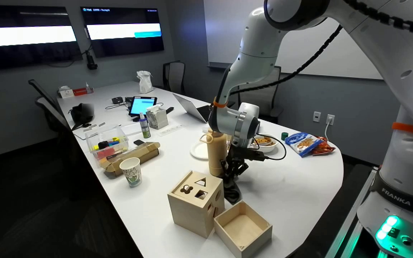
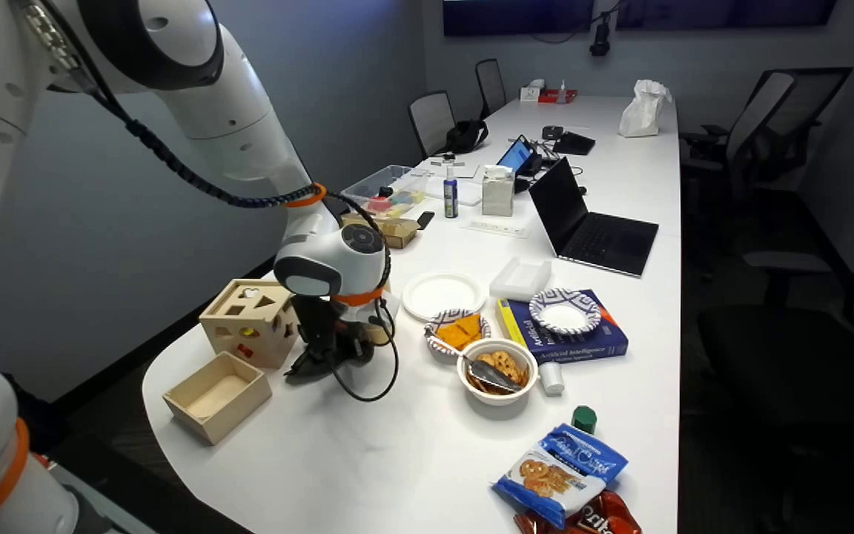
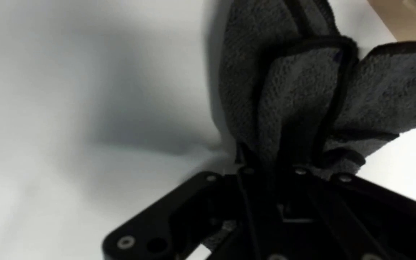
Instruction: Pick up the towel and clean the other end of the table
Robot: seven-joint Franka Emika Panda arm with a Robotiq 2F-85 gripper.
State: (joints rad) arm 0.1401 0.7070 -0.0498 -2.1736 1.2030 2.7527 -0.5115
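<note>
A dark grey towel with black edging [image 3: 302, 90] is bunched in my gripper [image 3: 271, 162] in the wrist view. Its folds fan out beyond the fingers, and the fingertips are hidden in the cloth. In both exterior views the gripper [image 1: 232, 170] [image 2: 334, 348] points down low over the near end of the white table [image 1: 285, 200] [image 2: 397, 460]. The towel [image 1: 232, 192] [image 2: 312, 365] hangs from it and lies on the tabletop, beside the wooden shape box. The gripper is shut on the towel.
A wooden shape box [image 1: 195, 204] and open wooden tray [image 1: 244, 229] stand close to the towel. A tan bottle [image 1: 216, 154] stands right beside the gripper. A paper cup [image 1: 131, 172], a snack bowl [image 2: 497, 371], snack bags [image 2: 564, 475] and a laptop [image 2: 597, 230] are also on the table.
</note>
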